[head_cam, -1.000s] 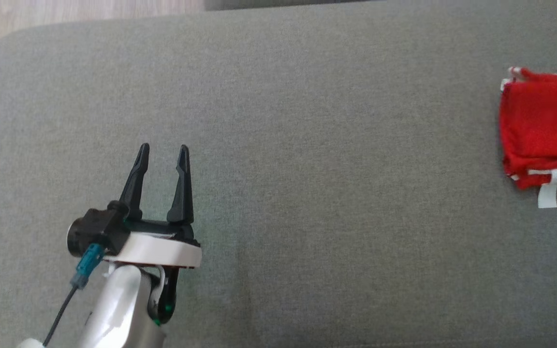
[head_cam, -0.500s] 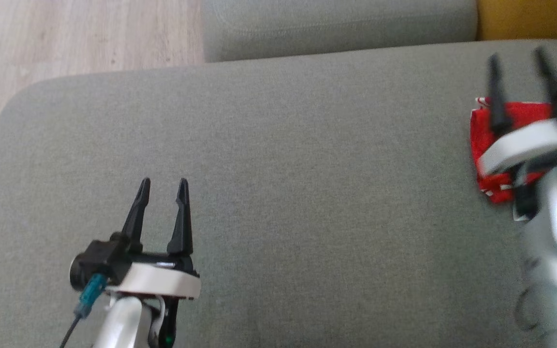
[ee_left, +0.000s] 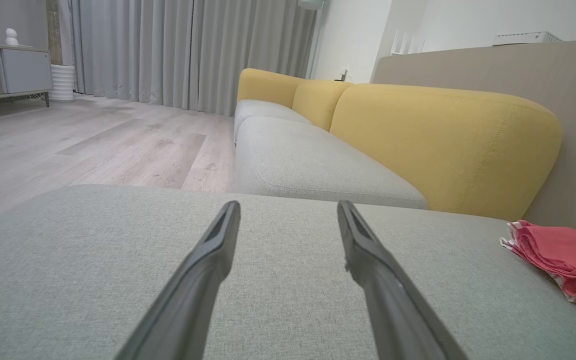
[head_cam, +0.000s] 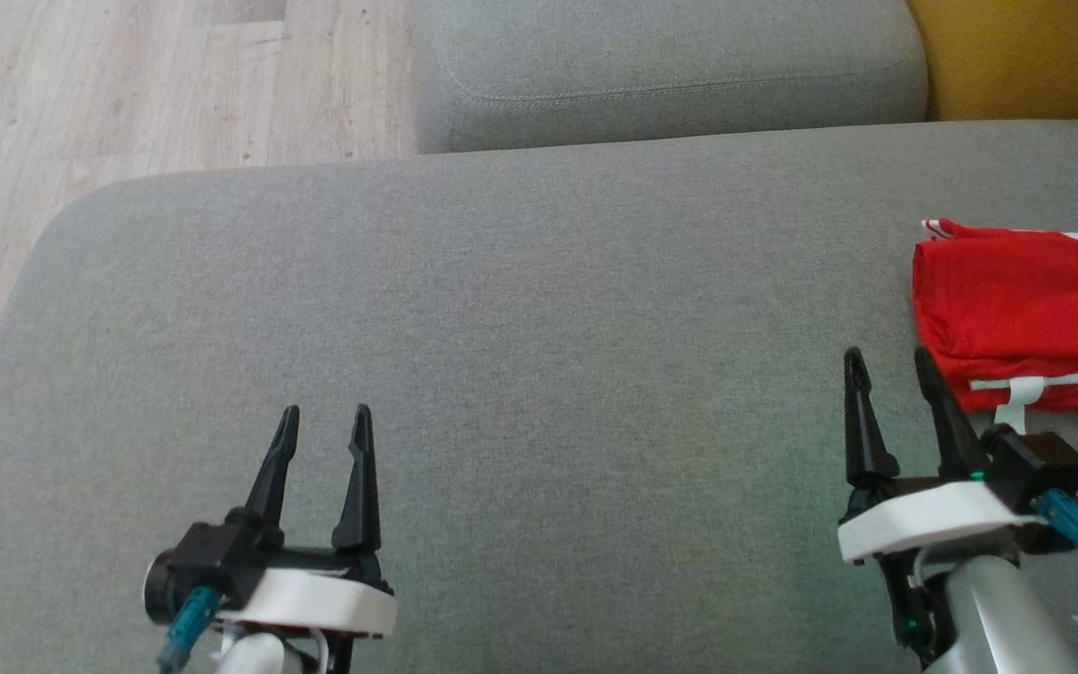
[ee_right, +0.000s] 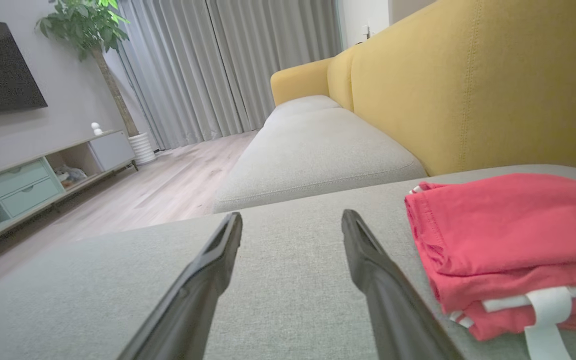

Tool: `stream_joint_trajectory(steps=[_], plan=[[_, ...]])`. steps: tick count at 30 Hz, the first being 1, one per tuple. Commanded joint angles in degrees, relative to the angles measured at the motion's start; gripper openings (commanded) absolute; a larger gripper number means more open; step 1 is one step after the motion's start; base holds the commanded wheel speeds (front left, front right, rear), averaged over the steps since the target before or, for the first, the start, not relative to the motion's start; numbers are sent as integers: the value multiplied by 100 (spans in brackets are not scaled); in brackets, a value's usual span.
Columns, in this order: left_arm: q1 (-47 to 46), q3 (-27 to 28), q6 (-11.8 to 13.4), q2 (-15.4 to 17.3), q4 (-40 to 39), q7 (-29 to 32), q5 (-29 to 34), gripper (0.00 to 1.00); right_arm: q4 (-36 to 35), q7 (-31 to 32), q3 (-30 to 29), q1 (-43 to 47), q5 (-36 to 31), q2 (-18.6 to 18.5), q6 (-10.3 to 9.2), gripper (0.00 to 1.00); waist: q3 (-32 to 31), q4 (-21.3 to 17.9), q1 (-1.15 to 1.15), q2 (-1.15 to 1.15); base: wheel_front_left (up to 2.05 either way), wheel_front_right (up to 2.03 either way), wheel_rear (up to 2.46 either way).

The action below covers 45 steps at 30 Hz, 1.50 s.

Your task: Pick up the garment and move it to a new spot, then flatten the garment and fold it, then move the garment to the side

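Red folded garment [head_cam: 1016,309] sits at far R edge of grey sofa cushion [head_cam: 539,309], near yellow backrest [ee_right: 468,75]. White-trimmed layers stacked, white tab [ee_right: 543,305] hanging at front. Reads as the set-aside spot, so task prob. complete.
L gripper [head_cam: 325,412]: jaws spread, empty, low over bare cushion, well apart from garment.
R gripper [head_cam: 887,356]: jaws spread, empty, just beside garment's near corner, appears clear of it.
Both held off fabric, likely so fold isn't disturbed

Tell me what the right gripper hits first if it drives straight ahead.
Likely nothing soon: the right gripper points along the grey cushion, passing just left of the red garment. Its outer finger might graze the garment's edge; depth is unclear.
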Motion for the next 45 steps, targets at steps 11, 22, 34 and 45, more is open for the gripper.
stream_joint_trajectory(steps=[11,22,34,45], plan=[[-183,147,48,25,-265,-28,-79,100,-564,-78,328,-56,0,-13,37,100,21,-19,1,0,0,0,0],[-229,89,110,25,-269,-28,-79,100,-573,-78,382,-21,-24,-13,37,100,36,-15,1,0,0,0,0],[-253,64,140,25,-271,-28,-39,100,-538,-78,428,-16,-21,-13,37,100,54,0,1,0,0,0,0],[-274,54,150,25,-255,-28,-26,100,-504,-79,434,-30,-20,-13,37,100,73,-7,1,0,0,0,0]])
